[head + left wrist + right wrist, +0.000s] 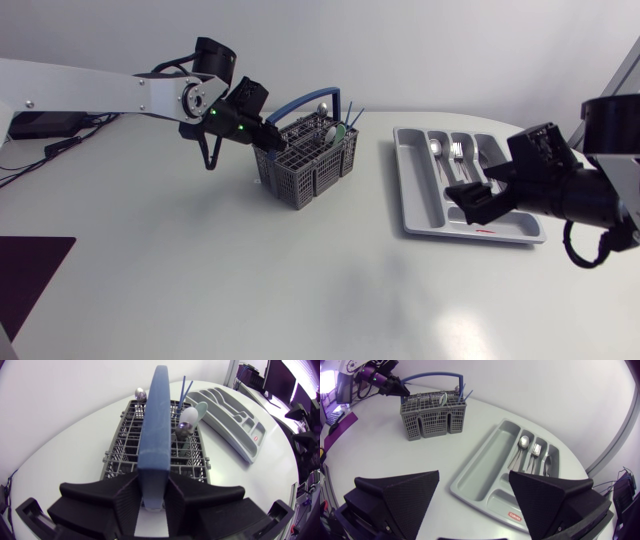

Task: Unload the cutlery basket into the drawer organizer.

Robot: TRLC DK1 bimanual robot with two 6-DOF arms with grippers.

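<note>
left arm point(100, 92) enters from the side, stretched long and nearly level over the table, wrist tipped down at the grey plastic lattice cutlery basket point(305, 170). left gripper point(152, 497) has both fingers pressed on the foot of the basket's blue arched handle point(155, 435), one each side, gap narrow. basket upright, mid-table, well apart from the organizer. in it: a steel spoon point(185, 427) bowl up, a pale green utensil point(201, 409), thin blue sticks point(186, 385), a second steel bowl point(140, 394) at the far end.

right arm point(600, 195) low at the table's right side. right gripper point(478, 200) hovers over the near end of the grey moulded drawer organizer point(485, 472), fingers spread wide, nothing between them. narrow slots hold a shiny spoon point(522, 442) and a shiny fork point(536, 450), side by side; a third piece beside them, kind unclear.
</note>
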